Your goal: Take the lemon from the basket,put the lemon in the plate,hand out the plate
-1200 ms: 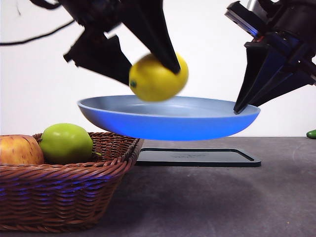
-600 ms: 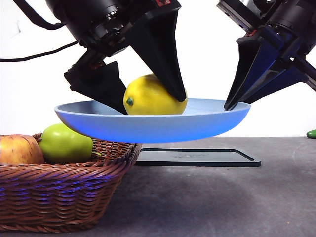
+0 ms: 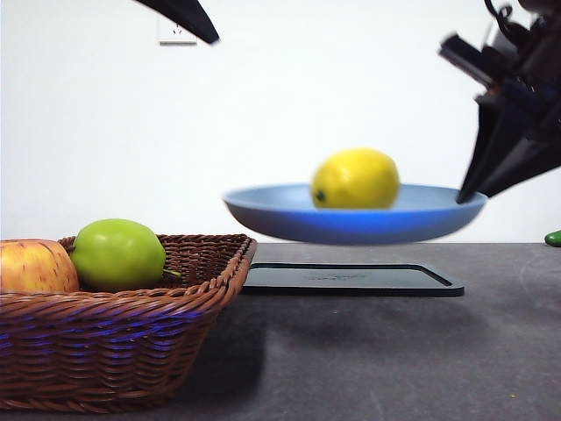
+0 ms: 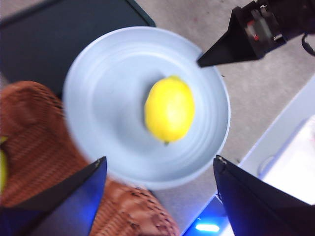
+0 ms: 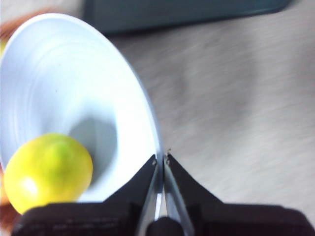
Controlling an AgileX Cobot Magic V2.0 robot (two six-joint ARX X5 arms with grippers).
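The yellow lemon (image 3: 355, 179) lies in the blue-grey plate (image 3: 263, 213), which hangs in the air above the table. My right gripper (image 3: 469, 195) is shut on the plate's right rim and holds it up; the right wrist view shows the jaws pinching the rim (image 5: 161, 162) with the lemon (image 5: 47, 172) inside. My left gripper (image 4: 157, 167) is open and empty, high above the plate (image 4: 98, 123) and lemon (image 4: 169, 109); only its black tip (image 3: 188, 17) shows at the top of the front view. The wicker basket (image 3: 131, 342) stands at the front left.
A green apple (image 3: 117, 254) and a red-yellow apple (image 3: 35, 267) lie in the basket. A flat black tray (image 3: 351, 279) lies on the table under the plate. A small green thing (image 3: 553, 238) sits at the far right edge.
My left gripper has let go of the lemon and risen out of the front view. My right gripper has carried the plate, with the lemon in it, to the right.
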